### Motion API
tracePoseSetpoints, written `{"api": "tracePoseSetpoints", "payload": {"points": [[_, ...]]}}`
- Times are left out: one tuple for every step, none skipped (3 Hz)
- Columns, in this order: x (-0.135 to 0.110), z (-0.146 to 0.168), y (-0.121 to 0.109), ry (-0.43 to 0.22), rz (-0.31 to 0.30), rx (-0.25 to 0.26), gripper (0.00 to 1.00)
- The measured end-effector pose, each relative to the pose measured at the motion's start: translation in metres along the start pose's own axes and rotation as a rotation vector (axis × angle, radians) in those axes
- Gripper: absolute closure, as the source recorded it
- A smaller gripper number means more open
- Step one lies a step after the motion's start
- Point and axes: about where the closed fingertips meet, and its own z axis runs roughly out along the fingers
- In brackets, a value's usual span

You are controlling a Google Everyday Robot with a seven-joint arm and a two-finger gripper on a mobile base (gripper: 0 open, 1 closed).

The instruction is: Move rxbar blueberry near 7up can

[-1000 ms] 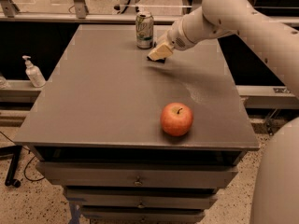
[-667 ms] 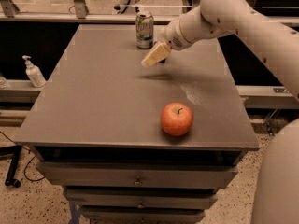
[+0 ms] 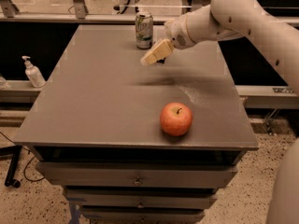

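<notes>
The 7up can [image 3: 144, 30] stands upright at the far middle of the grey table [image 3: 93, 101], white and green with a silver top. My gripper [image 3: 156, 53] hangs above the table just to the right of the can and a little nearer to me, on the end of the white arm [image 3: 219, 17] that reaches in from the right. Its shadow falls on the table nearer to me. The dark navy rxbar blueberry shows only as a dark corner on the table just under the open gripper's fingertips, next to the can.
A red apple [image 3: 176, 118] sits on the table near the front right. A white pump bottle [image 3: 33, 72] stands on a lower ledge to the left of the table. Drawers [image 3: 135, 176] are below the table's front edge.
My gripper has shifted slightly to the left, staying beside the can. The can and the apple have not moved.
</notes>
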Motion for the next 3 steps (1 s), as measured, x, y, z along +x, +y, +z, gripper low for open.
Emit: {"api": "tracePoseSetpoints", "payload": {"points": [[0.019, -0.038, -0.003, -0.115, 0.077, 0.006, 0.00], [0.045, -0.108, -0.014, -0.195, 0.114, 0.070, 0.00], [0.058, -0.128, -0.018, -0.195, 0.130, 0.100, 0.00]]}}
